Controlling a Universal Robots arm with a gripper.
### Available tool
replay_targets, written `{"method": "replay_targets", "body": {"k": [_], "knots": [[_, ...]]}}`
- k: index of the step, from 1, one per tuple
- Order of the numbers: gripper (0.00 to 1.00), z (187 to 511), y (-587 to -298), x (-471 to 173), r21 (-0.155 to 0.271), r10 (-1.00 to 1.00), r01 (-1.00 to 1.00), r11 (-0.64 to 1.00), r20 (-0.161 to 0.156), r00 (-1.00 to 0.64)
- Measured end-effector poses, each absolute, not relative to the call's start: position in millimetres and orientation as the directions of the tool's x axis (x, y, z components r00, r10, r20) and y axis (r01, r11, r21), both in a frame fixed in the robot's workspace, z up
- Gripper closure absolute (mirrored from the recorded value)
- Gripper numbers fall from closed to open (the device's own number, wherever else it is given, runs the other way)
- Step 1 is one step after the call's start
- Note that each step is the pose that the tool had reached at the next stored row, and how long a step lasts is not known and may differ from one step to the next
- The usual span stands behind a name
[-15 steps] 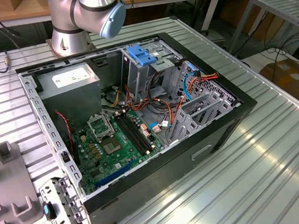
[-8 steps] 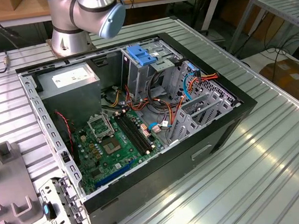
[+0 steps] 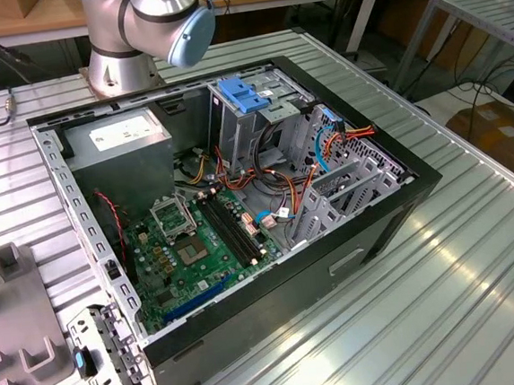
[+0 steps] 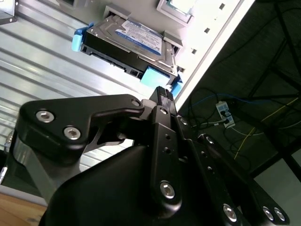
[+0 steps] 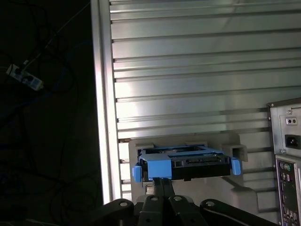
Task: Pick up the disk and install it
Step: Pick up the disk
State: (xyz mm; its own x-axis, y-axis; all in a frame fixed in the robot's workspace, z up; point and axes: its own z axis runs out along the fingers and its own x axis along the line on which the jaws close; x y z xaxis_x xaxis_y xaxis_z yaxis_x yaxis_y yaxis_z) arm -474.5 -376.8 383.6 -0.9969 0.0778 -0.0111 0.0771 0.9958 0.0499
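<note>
The disk (image 4: 136, 35) is a silver drive with a white-and-blue label and blue side rails. It lies in a grey holder (image 5: 183, 140) on the ribbed metal table, close to the table's edge (image 5: 101, 117). In both wrist views my gripper (image 4: 162, 92) hovers well above the disk. The black fingers of the gripper (image 5: 162, 181) are pressed together with nothing between them.
The open computer case (image 3: 240, 203) lies on the table, with a motherboard, loose cables and a grey power supply (image 3: 122, 137). A blue bracket (image 3: 244, 94) tops its metal drive cage. The case's rear panel (image 5: 287, 155) is near the holder. Grey fixtures (image 3: 15, 313) are at the exterior view's left.
</note>
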Motion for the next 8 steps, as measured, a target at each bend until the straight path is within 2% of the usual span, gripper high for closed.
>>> {"method": "replay_targets", "body": {"k": [8], "knots": [[0.89,383.6,-376.8,-475.1,0.050,0.078,0.077,0.996,-0.011,-0.997]]}}
